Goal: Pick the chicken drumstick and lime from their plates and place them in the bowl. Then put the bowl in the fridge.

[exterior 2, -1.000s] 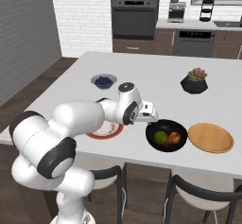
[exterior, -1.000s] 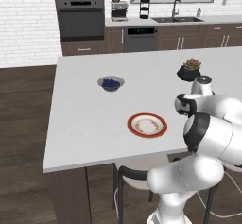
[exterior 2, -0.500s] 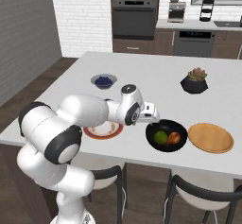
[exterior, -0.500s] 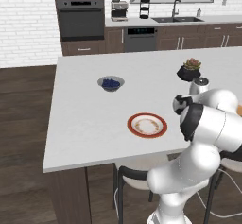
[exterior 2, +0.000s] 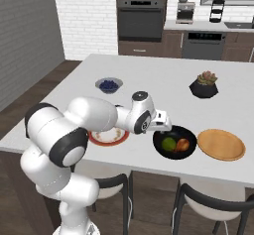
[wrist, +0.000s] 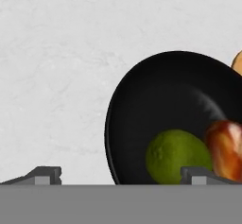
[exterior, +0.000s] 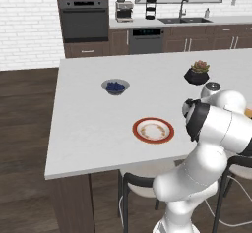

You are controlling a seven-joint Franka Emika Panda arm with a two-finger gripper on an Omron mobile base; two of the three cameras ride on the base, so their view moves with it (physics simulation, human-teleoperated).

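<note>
While the lime [wrist: 174,156] and chicken drumstick [wrist: 226,148] already lie together in the black bowl [exterior 2: 173,143] near the front edge of the surface [exterior 2: 149,80], the hand [exterior 2: 159,123] hovers over the bowl's left rim, fingers spread wide, holding nothing. Gripping that near rim looks like the next step before the fridge.

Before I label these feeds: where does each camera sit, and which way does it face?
Left base view: behind-left, facing the island counter; the white arm shows lower right.
Right base view: behind-right, same counter; arm lower left, tool beside the black bowl.
Hand view: looks down into the bowl holding lime and drumstick; open fingertips below.
Both base views share the red-rimmed plate.
</note>
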